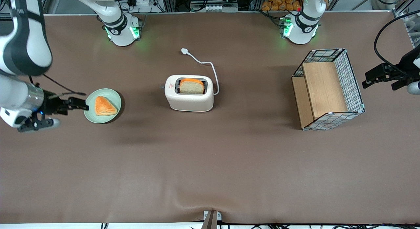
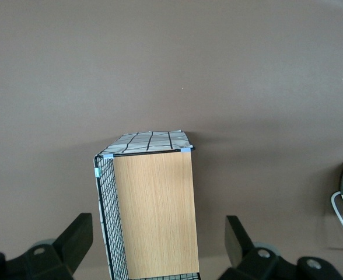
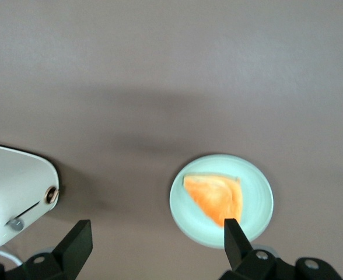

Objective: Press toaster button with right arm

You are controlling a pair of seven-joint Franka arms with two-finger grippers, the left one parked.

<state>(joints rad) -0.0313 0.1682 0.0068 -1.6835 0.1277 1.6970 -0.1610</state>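
The toaster point(image 1: 189, 97) stands on the brown table point(image 1: 210, 163), roughly midway between the two arm bases. One slot holds a bread slice point(image 1: 191, 86) with an orange-brown crust, standing upright and rising above the slot. A small red logo point(image 1: 170, 86) is printed on the toaster top at the end toward the working arm; its lettering cannot be read. The button point(image 1: 162, 87) projects from that same narrow end as a small pale tab. In the right wrist view the narrow end shows a slit with a small grey knob point(image 3: 16, 222) and a round dial point(image 3: 52, 194). A white cord point(image 1: 210, 70) runs from the toaster's other end and curves to a plug point(image 1: 184, 51) lying farther from the front camera than the toaster.

The gripper point(image 1: 78, 103) hangs well apart from the toaster, toward the working arm's end of the table. Its fingers point(image 3: 237, 238) are spread wide, grasping nothing. It hovers high above the table, near a pale green plate point(image 1: 113, 95) that carries a triangular orange pastry point(image 1: 104, 106). The plate lies between the gripper and the toaster.

A wire basket point(image 1: 356, 88) with wooden panels stands toward the parked arm's end of the table, well apart from the toaster.
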